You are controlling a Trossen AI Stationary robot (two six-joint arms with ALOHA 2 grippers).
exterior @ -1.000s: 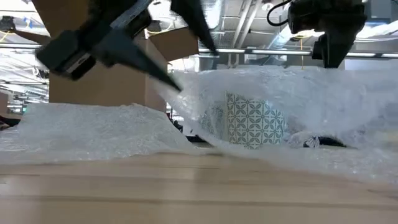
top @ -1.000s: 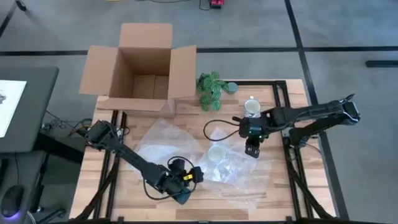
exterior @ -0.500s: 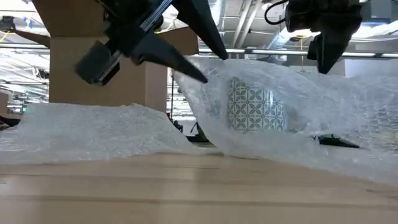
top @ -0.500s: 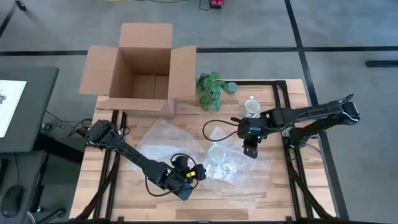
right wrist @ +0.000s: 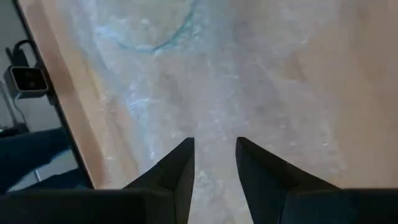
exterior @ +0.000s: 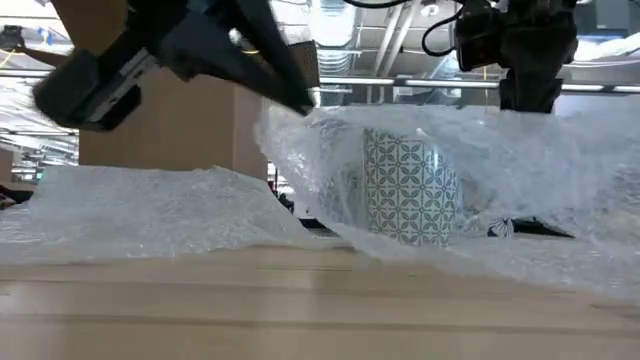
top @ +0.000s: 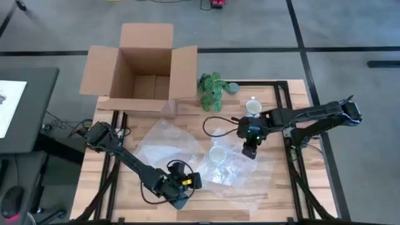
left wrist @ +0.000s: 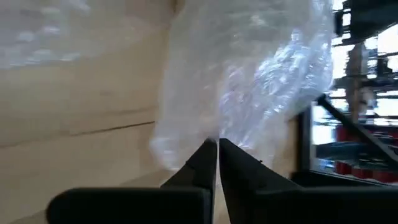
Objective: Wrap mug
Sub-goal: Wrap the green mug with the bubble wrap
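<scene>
A white mug with a teal pattern (top: 217,154) (exterior: 405,190) stands upright on a sheet of clear bubble wrap (top: 169,140) spread on the wooden table. My left gripper (top: 190,182) (left wrist: 217,146), near the table's front edge, is shut on the wrap. The wrap's raised flap (exterior: 330,150) stands between the mug and the low camera. My right gripper (top: 249,152) (right wrist: 214,152) hangs open, pointing down, over the wrap just right of the mug. My left gripper pinches the bubble wrap's near edge (left wrist: 211,134) between its two shut fingers (exterior: 300,98). It comes slanting from the table's near left side. The held edge is lifted clear of the table to about the mug's rim, and the rest of the sheet is crumpled up around the mug. My right gripper: whether its fingertips (exterior: 528,100) touch the wrap, I cannot tell.
An open cardboard box (top: 144,62) stands at the far left. A green plant (top: 212,87) and a second mug (top: 253,107) stand at the far side. Bare wood (top: 275,181) shows at the near right.
My left gripper has shut on the wrap's near edge and taken hold of it. That edge already stood up off the table beside the mug, while the rest of the sheet and the mug have stayed in place.
</scene>
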